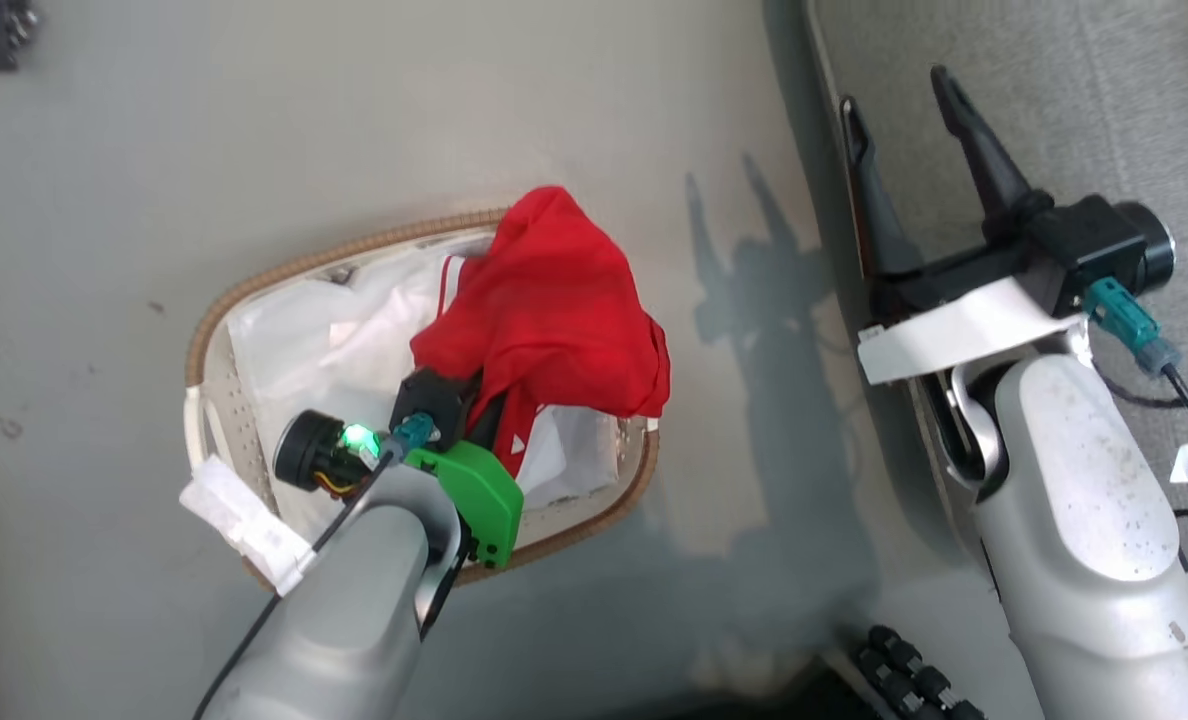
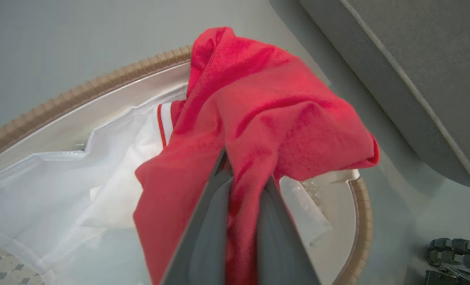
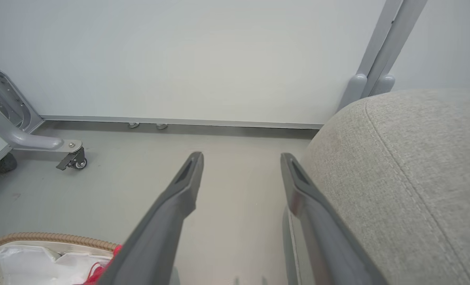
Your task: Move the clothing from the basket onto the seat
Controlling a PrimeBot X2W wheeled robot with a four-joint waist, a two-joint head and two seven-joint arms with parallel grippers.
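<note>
1. The left tool [image 2: 245, 170]: fingers pinched narrow on a fold of the clothing [image 1: 554, 300], gripped near the bunch's middle, likely so that it lifts in one piece.
2. The clothing: a red bundle raised over the basket [image 1: 354, 250], draping its seat-side rim; not yet on the seat [image 1: 1054, 100].
3. The right tool [image 1: 896, 90]: wide, empty, at the seat's edge, apart from the basket.

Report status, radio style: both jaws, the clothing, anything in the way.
Left jaws shut on bright red soft fabric garment, bunched over oval white plastic basket. Right jaws open, empty, beside large grey upholstered seat. Bare grey floor between basket and seat.
</note>
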